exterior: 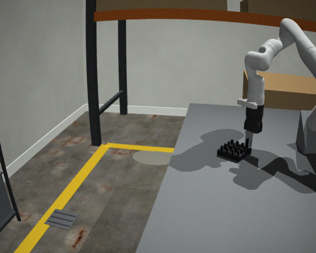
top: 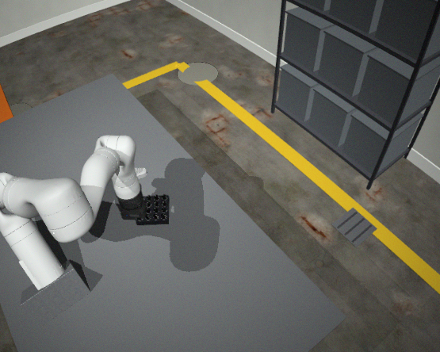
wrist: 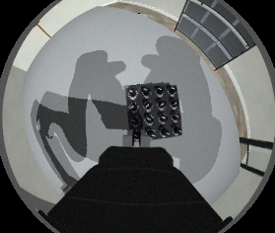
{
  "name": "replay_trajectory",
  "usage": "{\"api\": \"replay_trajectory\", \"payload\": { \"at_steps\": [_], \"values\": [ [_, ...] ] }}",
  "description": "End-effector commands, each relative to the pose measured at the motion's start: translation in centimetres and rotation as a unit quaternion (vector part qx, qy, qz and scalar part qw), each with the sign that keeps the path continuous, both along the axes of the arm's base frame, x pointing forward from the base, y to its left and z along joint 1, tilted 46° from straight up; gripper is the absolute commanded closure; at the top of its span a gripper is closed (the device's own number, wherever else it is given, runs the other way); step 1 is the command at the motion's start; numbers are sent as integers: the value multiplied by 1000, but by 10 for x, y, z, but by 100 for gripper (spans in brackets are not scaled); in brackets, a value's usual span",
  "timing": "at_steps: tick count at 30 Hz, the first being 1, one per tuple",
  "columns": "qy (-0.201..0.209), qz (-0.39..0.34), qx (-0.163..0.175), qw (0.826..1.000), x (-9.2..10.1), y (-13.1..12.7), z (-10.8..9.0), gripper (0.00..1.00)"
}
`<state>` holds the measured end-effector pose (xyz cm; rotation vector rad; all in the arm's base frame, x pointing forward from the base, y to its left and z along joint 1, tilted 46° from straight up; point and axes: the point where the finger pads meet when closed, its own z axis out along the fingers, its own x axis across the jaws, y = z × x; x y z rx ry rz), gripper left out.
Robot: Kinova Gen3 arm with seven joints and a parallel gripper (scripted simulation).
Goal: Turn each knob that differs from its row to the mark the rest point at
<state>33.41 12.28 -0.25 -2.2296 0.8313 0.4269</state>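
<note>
The black knob box stands on its feet on the grey table, with four rows of small black knobs. The knob lines and printed names are too small to read. My gripper points straight down at the box's corner nearest the arm. In the wrist view its fingers are closed around the corner knob. In the top view the black wrist body hides the fingers and that knob.
The arm's base stands on the table to the right of the box in the exterior view. A dark shelf rack stands on the floor beyond the table. A brown carton sits behind the table's far edge.
</note>
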Motion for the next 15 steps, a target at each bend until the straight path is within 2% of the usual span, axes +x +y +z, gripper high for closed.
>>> {"api": "replay_trajectory", "payload": {
  "at_steps": [1,15],
  "values": [
    [6,-7,-1,1000,0,-1,0,70],
    [55,-55,-5,997,0,-1,0,70]
  ]
}}
